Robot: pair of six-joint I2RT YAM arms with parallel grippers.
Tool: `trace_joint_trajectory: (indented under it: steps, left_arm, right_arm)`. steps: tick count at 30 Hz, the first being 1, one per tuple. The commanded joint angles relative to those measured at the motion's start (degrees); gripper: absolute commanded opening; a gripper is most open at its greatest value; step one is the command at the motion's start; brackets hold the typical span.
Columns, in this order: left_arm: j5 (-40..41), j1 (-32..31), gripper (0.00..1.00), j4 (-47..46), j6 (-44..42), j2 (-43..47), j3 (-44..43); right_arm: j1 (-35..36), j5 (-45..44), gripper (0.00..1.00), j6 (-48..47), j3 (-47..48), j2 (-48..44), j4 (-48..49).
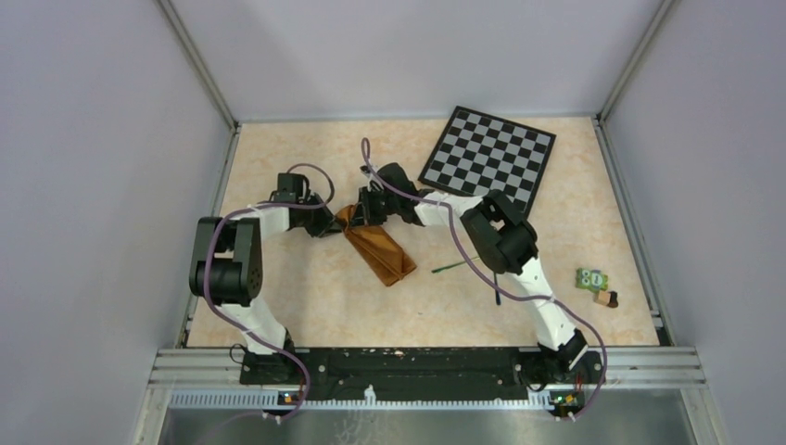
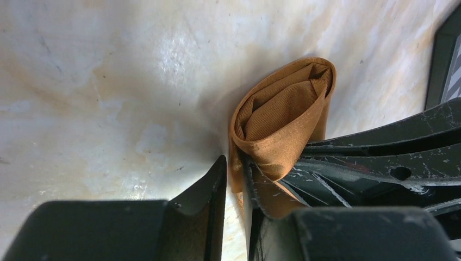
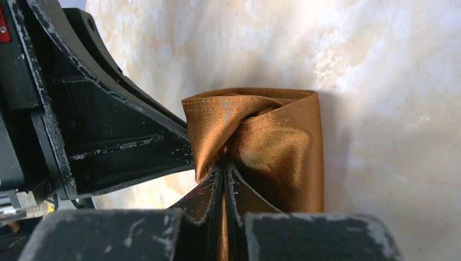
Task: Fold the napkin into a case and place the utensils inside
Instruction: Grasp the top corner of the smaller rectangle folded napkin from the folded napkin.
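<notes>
The left gripper [image 2: 235,161], jaws narrow, and the right gripper [image 3: 224,166], clamped tight, are each at a lip of the case [image 1: 380,248], whose length trails back from them, with the fork [image 1: 454,264] on the right gripper's side.

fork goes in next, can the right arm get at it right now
Probably not yet: the right claw is shut on the napkin. The fork lies uncovered close by, likely reachable once freed.

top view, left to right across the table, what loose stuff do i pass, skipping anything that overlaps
napkin -> thin utensil -> small green object
</notes>
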State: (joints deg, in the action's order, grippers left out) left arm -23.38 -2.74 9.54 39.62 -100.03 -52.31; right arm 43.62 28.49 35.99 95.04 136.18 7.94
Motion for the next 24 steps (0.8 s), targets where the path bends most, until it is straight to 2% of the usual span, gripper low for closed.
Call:
trace_joint_trajectory:
  steps: [1,7,11,16,20,24]
  left_arm:
    - [0.7,-3.2,0.23,0.2,1.0,-1.6,1.0]
    - [1.7,-1.5,0.24,2.1,-0.4,2.1,3.1]
    - [-0.2,2.3,0.27,3.4,-1.9,7.1,5.5]
    - [-3.0,6.5,0.31,6.4,-4.4,12.0,6.3]
    - [-4.9,8.4,0.38,7.6,-5.7,14.9,7.2]
    - [-7.4,9.4,0.40,8.0,-6.6,16.5,8.2]
  right_arm:
    - [1.2,-2.6,0.00,-1.1,5.8,3.2,-0.5]
    - [1.3,-1.4,0.01,-2.3,5.4,0.7,-3.4]
    - [1.5,-0.2,0.27,-6.3,-0.5,-6.7,-5.1]
    - [2.6,-1.9,0.57,-14.5,-3.8,-15.3,-12.5]
    - [3.9,-6.6,0.65,-22.0,-5.6,-18.8,-20.1]
    - [7.0,-17.6,0.65,-28.5,-7.6,-21.4,-25.9]
